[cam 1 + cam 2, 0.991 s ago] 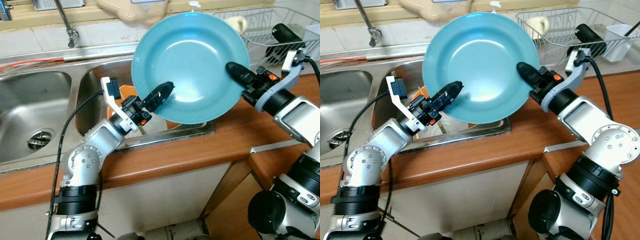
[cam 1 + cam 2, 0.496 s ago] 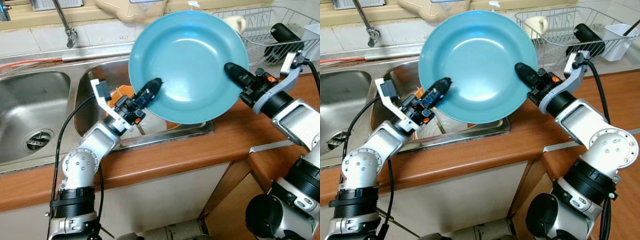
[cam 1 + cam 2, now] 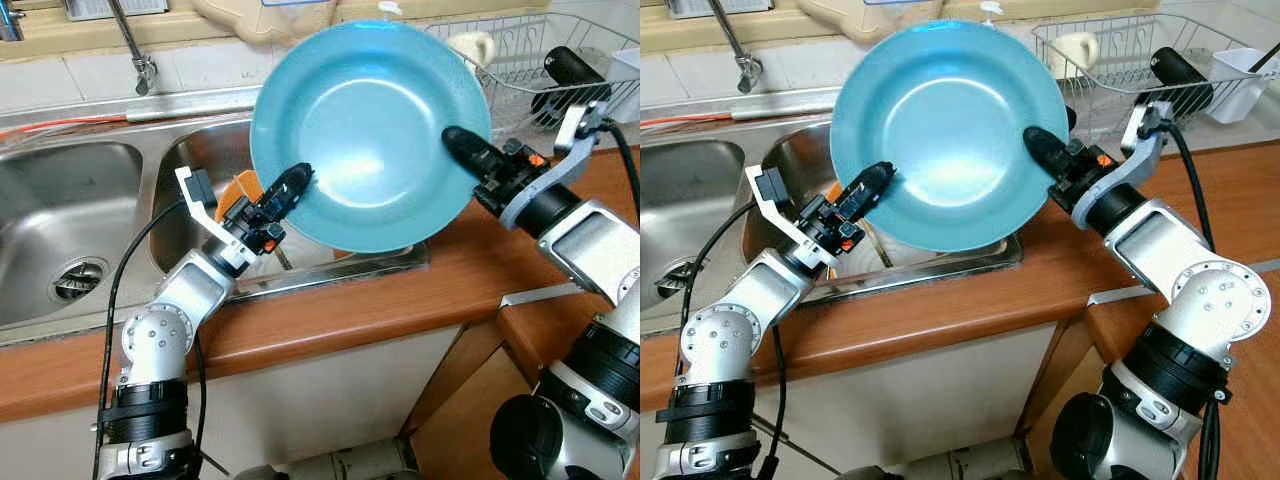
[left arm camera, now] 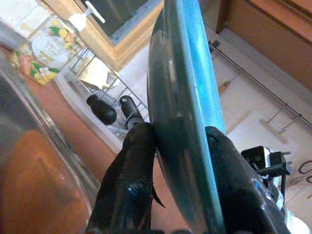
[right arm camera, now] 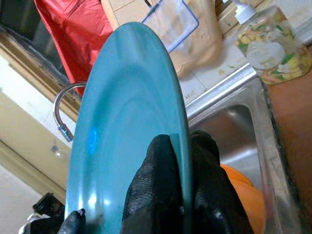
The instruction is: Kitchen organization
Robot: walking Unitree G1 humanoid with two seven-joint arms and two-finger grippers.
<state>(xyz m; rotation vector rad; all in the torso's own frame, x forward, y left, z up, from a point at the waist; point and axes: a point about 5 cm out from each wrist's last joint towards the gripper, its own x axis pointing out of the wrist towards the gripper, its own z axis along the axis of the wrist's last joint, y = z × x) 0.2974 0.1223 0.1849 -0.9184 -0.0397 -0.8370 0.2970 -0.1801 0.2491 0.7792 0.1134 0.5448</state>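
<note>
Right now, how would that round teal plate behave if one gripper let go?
The round teal plate looks rigid and glossy, so probably slippery. Left gripper and right gripper pinch only opposite rims; released, it would likely pivot toward the steel sink.

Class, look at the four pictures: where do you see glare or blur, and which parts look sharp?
Left eye view: soft glare on the middle of the blue plate, edges sharp. Left wrist view: the fingers on the plate rim are close and slightly soft; the window is dark and the background stays visible. Right wrist view: small highlights on the plate; soap bottle is hazy.

Plain teal plate [image 3: 370,130]; orange-brown wooden counter [image 3: 400,300].
</note>
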